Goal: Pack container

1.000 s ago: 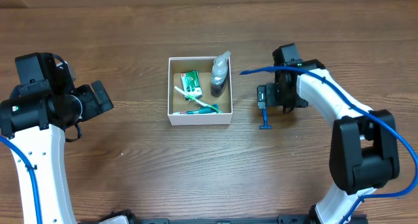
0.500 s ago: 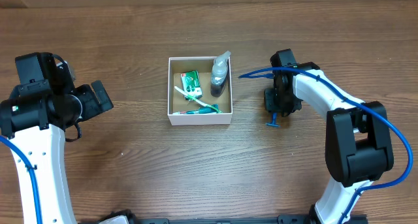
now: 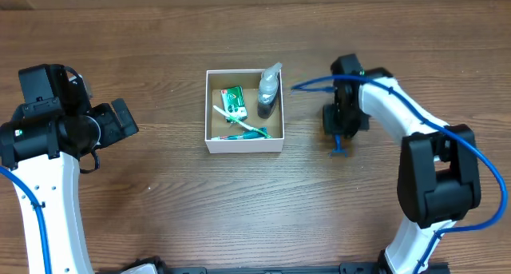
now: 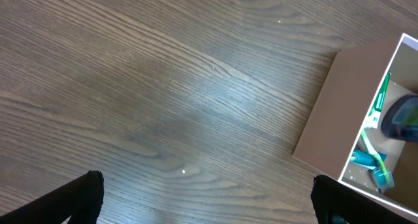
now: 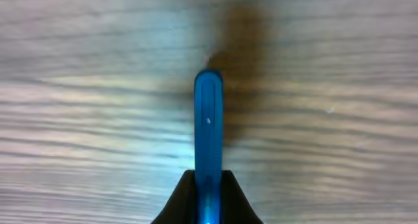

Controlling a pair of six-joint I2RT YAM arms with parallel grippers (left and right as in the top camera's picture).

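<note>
So the pack job looks mostly done, but not finished. The container (image 3: 244,144) sits in the middle of the table (image 3: 160,210), and it already has stuff lying in it: a green packet (image 3: 233,101), a small spray bottle (image 3: 269,94) leaning at the far right corner, and a white toothbrush (image 3: 236,122). There's also something teal along the near wall that's too small to make out.

What's left, as far as anyone can see, is one item. The right tool (image 5: 208,188) is off to the right of the container, near it but clearly apart. It's pinched narrow on a thin blue handle (image 5: 208,126), which sticks out past the fingertips. It could be a razor, but the end is hard to read from the overhead view. The handle throws a shadow on the wood, so it's probably lifted, though that's hard to call for sure.

The left tool (image 3: 121,122) is parked well to the left of the container, doing nothing. Its fingers (image 4: 81,199) are spread wide with only bare wood between them.

Best guess is that the blue handle has to travel left and get dropped in with the rest. There's free floor in the near-left part of the container. Nothing else loose shows on the table.
</note>
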